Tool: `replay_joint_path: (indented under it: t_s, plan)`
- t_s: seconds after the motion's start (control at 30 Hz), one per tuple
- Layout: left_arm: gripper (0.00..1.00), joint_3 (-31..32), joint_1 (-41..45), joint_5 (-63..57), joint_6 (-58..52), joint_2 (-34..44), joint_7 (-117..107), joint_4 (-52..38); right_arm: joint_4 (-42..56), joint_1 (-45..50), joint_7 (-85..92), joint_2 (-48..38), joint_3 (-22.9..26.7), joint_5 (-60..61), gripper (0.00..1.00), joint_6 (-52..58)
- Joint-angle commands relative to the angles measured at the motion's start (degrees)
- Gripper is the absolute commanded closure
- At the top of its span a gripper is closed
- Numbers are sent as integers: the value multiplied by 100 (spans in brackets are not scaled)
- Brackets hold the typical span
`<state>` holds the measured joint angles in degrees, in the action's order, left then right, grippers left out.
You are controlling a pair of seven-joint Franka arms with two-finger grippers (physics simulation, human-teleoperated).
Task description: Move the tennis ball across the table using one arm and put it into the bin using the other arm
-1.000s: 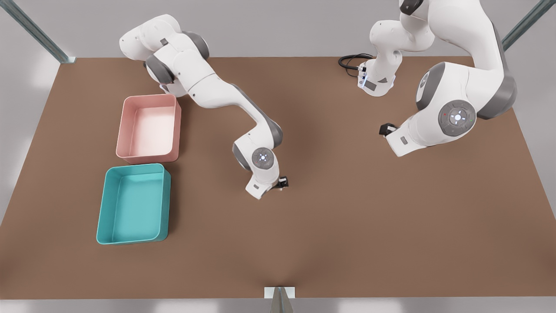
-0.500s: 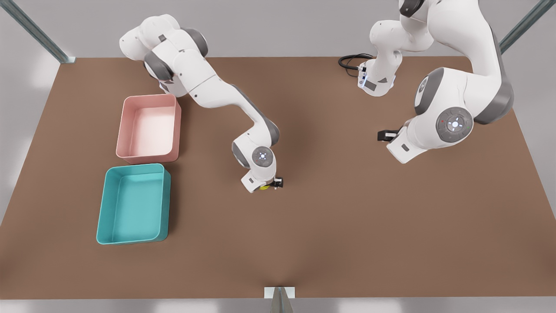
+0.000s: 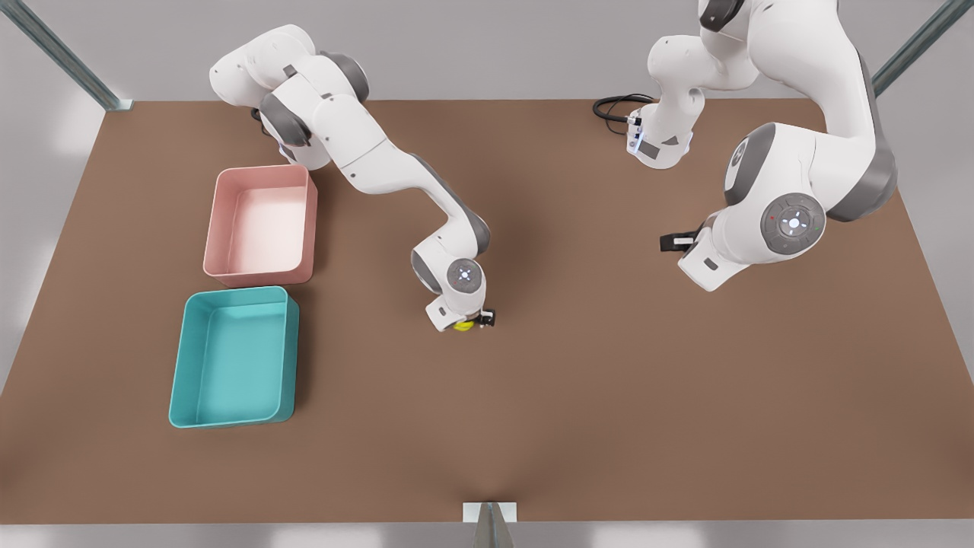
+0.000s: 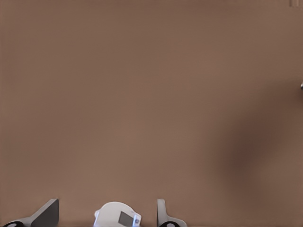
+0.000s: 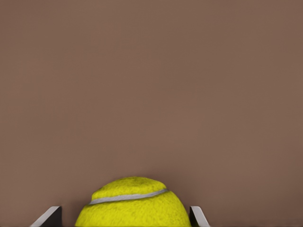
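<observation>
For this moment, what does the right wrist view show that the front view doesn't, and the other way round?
Right wrist view alone: the tennis ball close up, its pale seam plain, sitting between the right gripper fingers, one on each side.

Front view alone: the teal bin and the pink tray at that view's left, and the left gripper hanging over the table's other half, apart from the ball.

Both: the brown table, the ball as a yellow sliver under the right gripper, and that gripper itself.
</observation>
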<state>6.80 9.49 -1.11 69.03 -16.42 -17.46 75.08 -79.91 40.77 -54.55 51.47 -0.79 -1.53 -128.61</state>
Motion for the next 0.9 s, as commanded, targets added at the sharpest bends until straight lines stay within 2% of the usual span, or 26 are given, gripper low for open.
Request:
replay_joint_path:
  t_s: [0.0,0.1,0.13,0.17,0.23,0.27,0.33,0.37,0.53,0.67,0.73,0.77,0.83,0.87]
  plan:
    - [0,5,0,-3,-4,7,-390,-2,-42,1,-443,-6,0,3,0,-164]
    - [0,-3,0,-3,5,-2,-390,-2,-121,1,-443,-6,0,3,1,-261]
    - [0,5,0,-3,5,-2,-390,-2,-121,1,-443,-6,0,3,10,-269]
    - [0,6,18,-3,5,-2,-399,-2,-121,1,-443,-14,-9,3,14,-269]
    - [0,-3,9,-3,5,7,-399,-2,-113,10,-443,-23,-26,3,14,-269]
    - [0,6,9,-3,5,-2,-399,-11,-113,10,-364,-32,-79,3,19,-269]
    - [0,6,9,-3,5,7,-399,-2,-121,1,-276,-67,-105,12,40,-269]
    - [0,5,9,-3,5,-2,-399,-11,-113,1,-267,-67,-105,12,45,-269]
    - [0,-3,0,-3,-4,7,-399,-11,-95,-324,348,-524,-114,56,48,-182]
    - [0,-3,9,-3,-4,7,-399,-11,-51,-1256,3001,-963,0,-23,48,486]
    - [0,6,18,-3,-4,7,-399,-11,-7,-1677,4733,-1139,395,-225,48,908]
    - [0,6,18,-3,-4,7,-399,-11,-7,-1792,5101,-1183,527,-234,48,1074]
    - [0,6,18,-3,-4,-2,-399,-11,-25,-1819,5902,-1262,1238,-225,48,1330]
    - [0,-3,18,-3,-4,7,-399,-11,-33,-1888,6087,-1262,1380,-217,48,1339]
